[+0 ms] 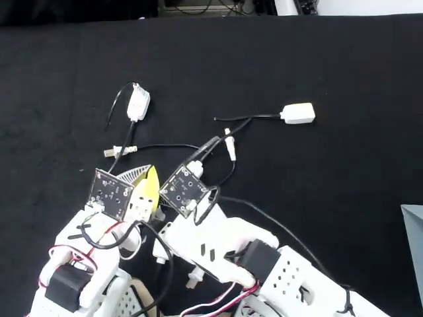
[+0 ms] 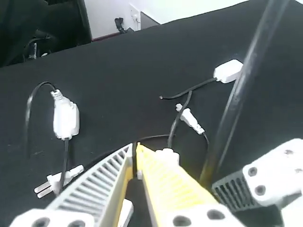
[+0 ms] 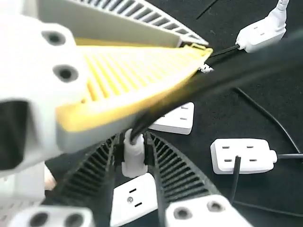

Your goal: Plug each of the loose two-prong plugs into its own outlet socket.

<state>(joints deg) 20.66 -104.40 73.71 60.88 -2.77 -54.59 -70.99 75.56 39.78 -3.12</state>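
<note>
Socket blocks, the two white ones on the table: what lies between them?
In the high view, mostly bare black cloth. A thin black cord from one socket block reaches partway toward the other socket block.

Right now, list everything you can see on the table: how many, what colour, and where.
Table: one, black.
Outlet sockets: two in the high view, white, far side; four white ones in the right wrist view.
Loose plugs: three, white; two on black cords ahead of the arms, one near, by the right arm.
Held plug: one, white, in the right end effector.
Grey object: one, table's right edge, cut off.
Left end effector: grey and yellow, shut.
Right end effector: dark, shut on the held plug.
</note>
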